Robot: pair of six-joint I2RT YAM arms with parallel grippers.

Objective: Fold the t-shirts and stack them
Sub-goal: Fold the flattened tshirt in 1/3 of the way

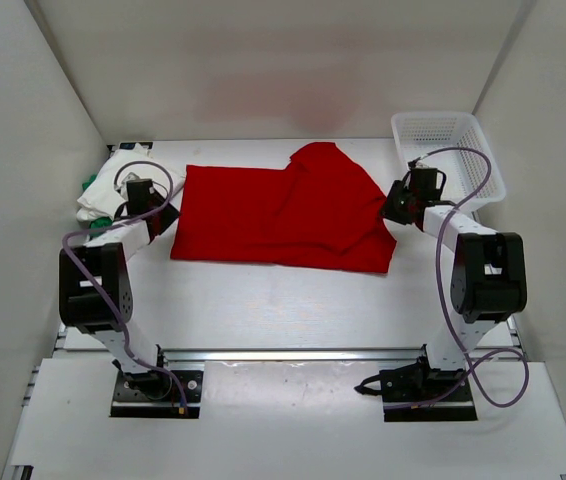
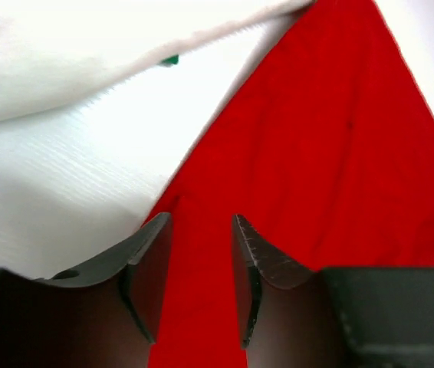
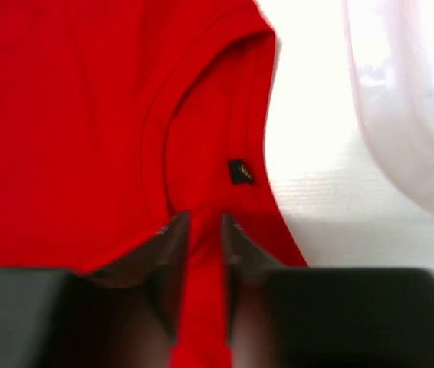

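We look down on a white tabletop (image 1: 283,310) walled in by pale panels. The red t-shirt (image 1: 273,215) takes up most of its far half. It lies spread out flat from left to right, with a rounded flap of cloth reaching toward the back wall at its right part and some creases running through the middle. The white mesh basket (image 1: 433,116) stands in the far right corner, just beside the red t-shirt's right end and apart from it. In the far left corner the white t-shirt (image 1: 103,190) sits bunched in a heap, close to the red one's left edge. The green t-shirt (image 1: 87,184) shows only as a sliver at the heap's left side, under the white cloth.

Each arm reaches to one end of the red t-shirt. The left gripper (image 2: 200,222) hangs over the left edge with its jaws clearly apart. Red cloth lies flat in the gap and below it, and neither finger presses on it, so it has hold of nothing that we can see. The right gripper (image 3: 205,222) is at the collar end, its jaws only a narrow way apart, with a strip of red cloth filling the gap. We cannot tell whether they pinch that strip or merely straddle it.

A small dark label (image 3: 240,171) is sewn on the neckband, just ahead of the right gripper.
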